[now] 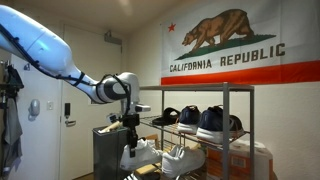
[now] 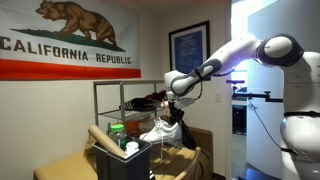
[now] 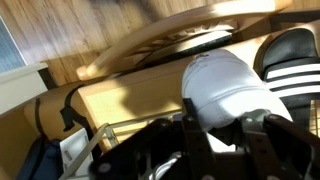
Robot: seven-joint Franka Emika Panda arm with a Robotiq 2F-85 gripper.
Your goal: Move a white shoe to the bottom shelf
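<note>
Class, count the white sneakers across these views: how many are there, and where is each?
2. One white shoe hangs in the gripper beside the rack. A second white shoe sits on a lower tier, under the dark shoes. More may be hidden.

One robot arm point(image 1: 45, 48), one grey shoe rack point(image 1: 226, 100), one California flag point(image 1: 240, 45), one framed poster point(image 2: 188, 48). Two white sneakers in an exterior view: a white shoe point(image 1: 137, 156) and a second white shoe point(image 1: 183, 158). Dark shoes point(image 1: 210, 122) number at least three; the exact count is unclear
</note>
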